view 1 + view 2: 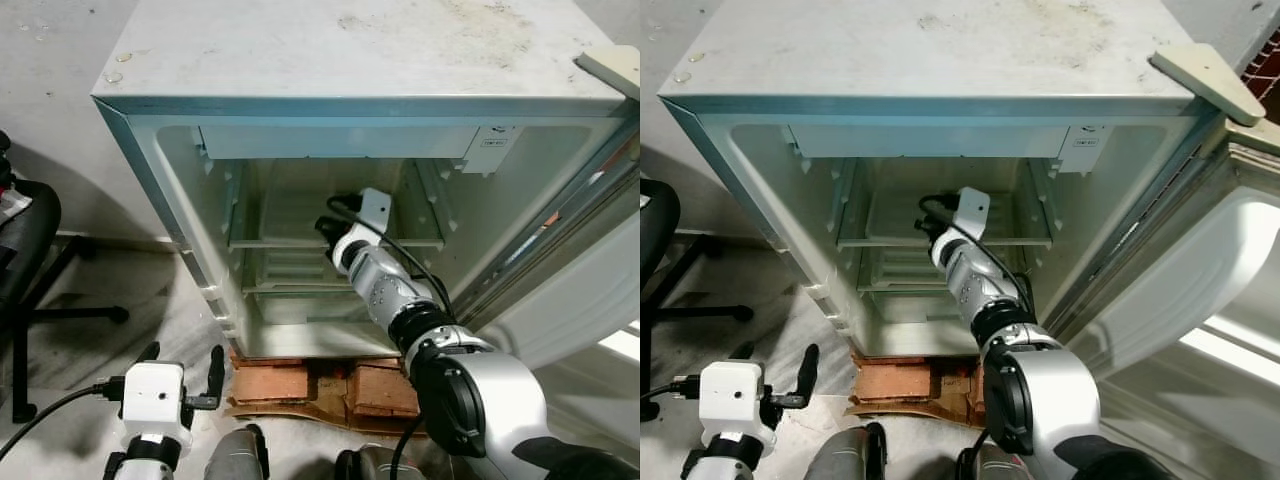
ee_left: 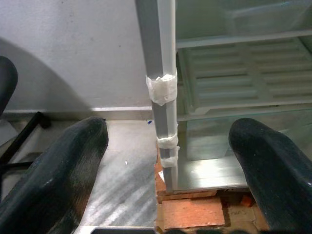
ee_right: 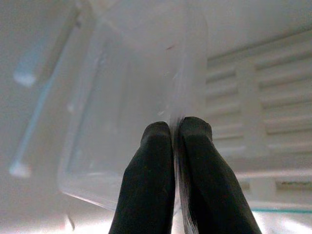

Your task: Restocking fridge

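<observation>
Left gripper (image 1: 182,372) hangs low by the robot's body, black fingers spread wide apart and empty, pointed at the taped front corner post of the small white fridge (image 1: 150,150) and the worn red bricks (image 1: 300,385) it sits on. Right gripper (image 3: 176,127) is deep inside the cabinet at shelf height, both pads pinched together on one thin wall of a clear, thin-walled plastic tub (image 3: 122,112) with rounded corners — the tub hangs just over the ribbed white plastic shelf (image 1: 290,240); can't tell whether its base is touching yet, the wrist view is washed out. To finish the placement well I'd lower until the base sits flat on the ribs, keep it level, and let go only once it's bearing; that wall looks flimsy and slick, so a tilt would probably flex it or let it slip. Then back straight out without snagging the black wrist cable (image 1: 405,255) on the moulded side rails. Interior is glossy white plastic; the top panel is stained and dusty.
</observation>
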